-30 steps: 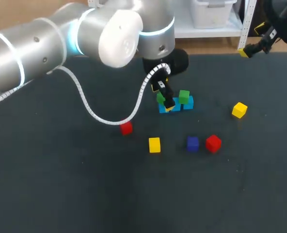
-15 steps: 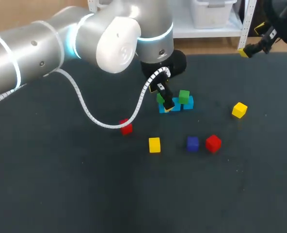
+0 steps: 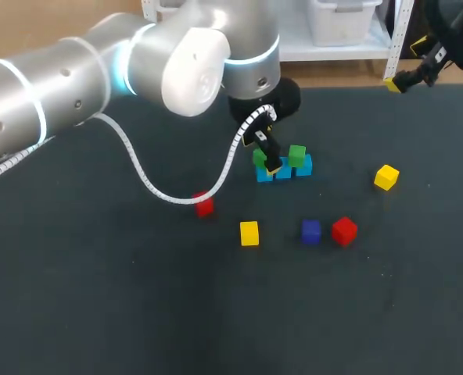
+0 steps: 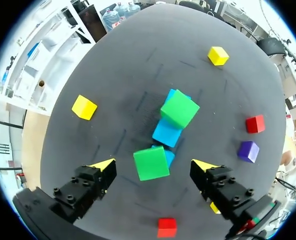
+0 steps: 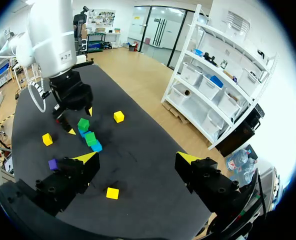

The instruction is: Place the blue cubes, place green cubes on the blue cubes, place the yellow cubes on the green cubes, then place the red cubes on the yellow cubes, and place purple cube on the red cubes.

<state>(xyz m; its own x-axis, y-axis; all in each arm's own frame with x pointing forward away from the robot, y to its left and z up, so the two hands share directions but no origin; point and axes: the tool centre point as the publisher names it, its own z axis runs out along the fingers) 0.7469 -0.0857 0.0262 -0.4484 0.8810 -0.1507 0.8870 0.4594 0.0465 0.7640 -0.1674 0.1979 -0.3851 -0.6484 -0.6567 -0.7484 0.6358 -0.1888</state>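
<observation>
Blue cubes (image 3: pixel 282 171) sit in a short row mid-bench (image 3: pixel 98 297), nearer the far edge, with small gaps between them. Green cube (image 4: pixel 151 162) sits on the blue at the row's end twd the left edge. 2nd green (image 3: pixel 296 155) sits on the blue at the other end, a bit skewed in the L wrist view.

L gripper (image 4: pixel 153 164) hangs right over the green cube w/ fingers spread, one on each side. There's a gap on both sides, so no contact. L arm (image 3: pixel 75 78) comes in from the far left corner, and a white coiled cable (image 3: pixel 138 168) loops off it above the bench.

Loose cubes:
- Yellow cube (image 3: pixel 385 177) lies twd the right edge, apart from the row.
- 2nd yellow (image 3: pixel 249 233), purple cube (image 3: pixel 310 230) and red cube (image 3: pixel 344 230) lie in a line on the near side of the row; purple and red are just beside each other.
- 2nd red (image 3: pixel 204 205) lies further twd the left edge, by the cable's low loop.
- 3rd yellow (image 4: pixel 84 107) lies on the far side of the row. It shows in the wrist views only, since the arm hides it from the head cam.

R gripper (image 5: pixel 136 157) is up over the far right corner w/ fingers spread and nothing between them, well apart from all cubes.
</observation>
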